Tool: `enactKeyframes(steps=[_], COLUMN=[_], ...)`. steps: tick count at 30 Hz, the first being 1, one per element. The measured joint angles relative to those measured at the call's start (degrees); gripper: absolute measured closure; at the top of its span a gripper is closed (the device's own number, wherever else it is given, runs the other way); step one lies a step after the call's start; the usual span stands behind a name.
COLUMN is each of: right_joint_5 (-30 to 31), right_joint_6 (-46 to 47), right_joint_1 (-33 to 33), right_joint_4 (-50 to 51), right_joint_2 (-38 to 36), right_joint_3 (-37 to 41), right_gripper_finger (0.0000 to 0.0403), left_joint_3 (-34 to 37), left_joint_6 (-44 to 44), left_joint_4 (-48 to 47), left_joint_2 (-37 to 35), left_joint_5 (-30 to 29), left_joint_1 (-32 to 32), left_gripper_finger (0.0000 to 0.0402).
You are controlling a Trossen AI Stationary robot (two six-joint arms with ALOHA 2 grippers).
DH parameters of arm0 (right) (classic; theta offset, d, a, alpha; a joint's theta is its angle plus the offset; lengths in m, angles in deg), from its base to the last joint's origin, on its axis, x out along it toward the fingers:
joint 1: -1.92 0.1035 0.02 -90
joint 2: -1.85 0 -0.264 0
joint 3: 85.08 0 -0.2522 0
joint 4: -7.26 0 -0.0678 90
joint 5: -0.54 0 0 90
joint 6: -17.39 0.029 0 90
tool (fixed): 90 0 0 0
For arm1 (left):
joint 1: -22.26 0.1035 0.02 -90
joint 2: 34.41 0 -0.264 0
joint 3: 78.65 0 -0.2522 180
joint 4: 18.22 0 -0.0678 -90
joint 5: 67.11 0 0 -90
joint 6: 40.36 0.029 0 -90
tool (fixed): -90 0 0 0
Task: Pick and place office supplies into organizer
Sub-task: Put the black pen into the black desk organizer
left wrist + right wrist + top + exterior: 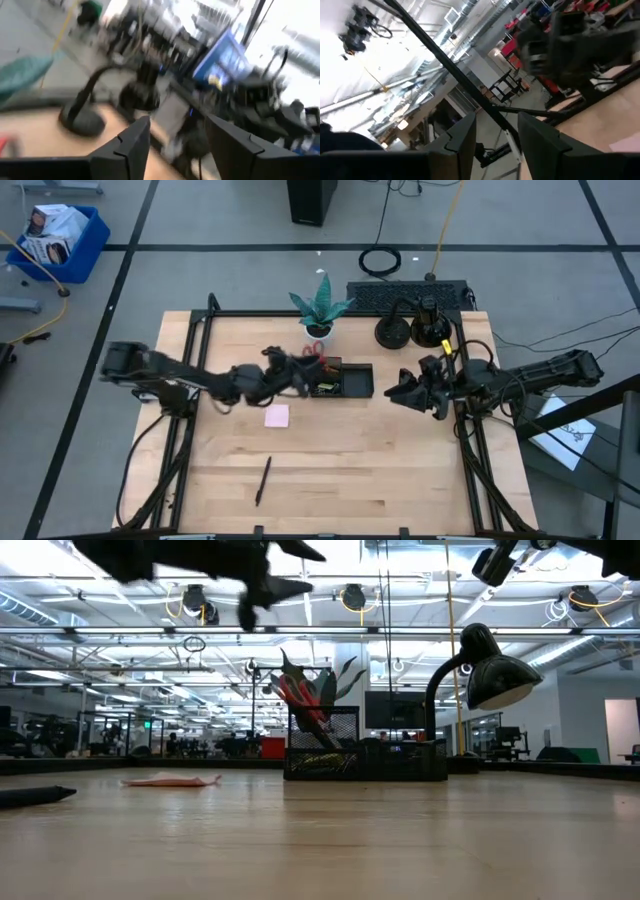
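At the left of the table (330, 480), a black pen (263, 480) lies alone on the bare wood near the front, well apart from everything else. Farther back, a pink sticky-note pad (277, 416) lies flat just in front of the left arm, which reaches in from the left edge. The left end effector (301, 378) hangs above the table just left of the organizer (356, 381), its fingers (131, 145) parted with nothing between them in the left wrist view, so it is open and empty. The organizer, a black mesh tray, sits toward the back middle of the table; in the low view the red-handled scissors (302, 703) stand tilted in its left, taller compartment. Something yellowish shows in the tray in the high view, perhaps a highlighter, though it is too small to be sure. Just behind the organizer stands a potted plant (320, 308), and to its right a black desk lamp (480, 675) with its round base near the keyboard (405, 294). At the right, the right end effector (407, 390) hovers just right of the organizer, pointing toward it, its fingers (462, 140) spread apart and holding nothing.
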Motion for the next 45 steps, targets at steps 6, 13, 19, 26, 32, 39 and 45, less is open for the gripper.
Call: enactKeyframes(steps=[6, 13, 19, 26, 32, 39, 45], right_joint_5=[2.25, 5.63, 9.39, 9.24, 9.15, 9.17, 9.19], right_joint_6=[-1.59, -3.62, 0.68, 2.65, -3.05, -12.0, -15.05], right_joint_1=[-0.51, -0.49, -0.19, -0.04, -0.84, -0.82, -0.82], right_joint_4=[3.66, 7.22, 8.15, 7.94, 8.52, 11.59, 11.73], right_joint_2=[0.02, 0.12, 2.38, 5.13, 7.05, 7.19, 7.19], right_joint_3=[0.0, 0.0, 0.0, 0.0, 0.0, 0.02, 0.02], right_gripper_finger=[0.0268, 0.0267, 0.0266, 0.0268, 0.0266, 0.027, 0.0271], left_joint_3=[0.02, 0.02, 0.04, 0.01, 0.02, -5.25, -14.15], left_joint_6=[-9.29, -25.72, -44.07, -61.1, -86.34, -95.98, -96.61], left_joint_4=[-24.35, -40.85, -46.24, -53.92, -63.37, -64.39, -73.8], left_joint_2=[-11.96, -17.2, -15.86, -15.77, -13.78, 0.13, 8.17], left_joint_5=[-4.17, -3.33, -1.61, -1.05, 8.46, 20.5, 21.86], left_joint_1=[-7.46, -17.01, -25.68, -34.21, -40.04, -42.16, -41.06], left_gripper_finger=[0.023, 0.0231, 0.0231, 0.0231, 0.0231, 0.0232, 0.0232])
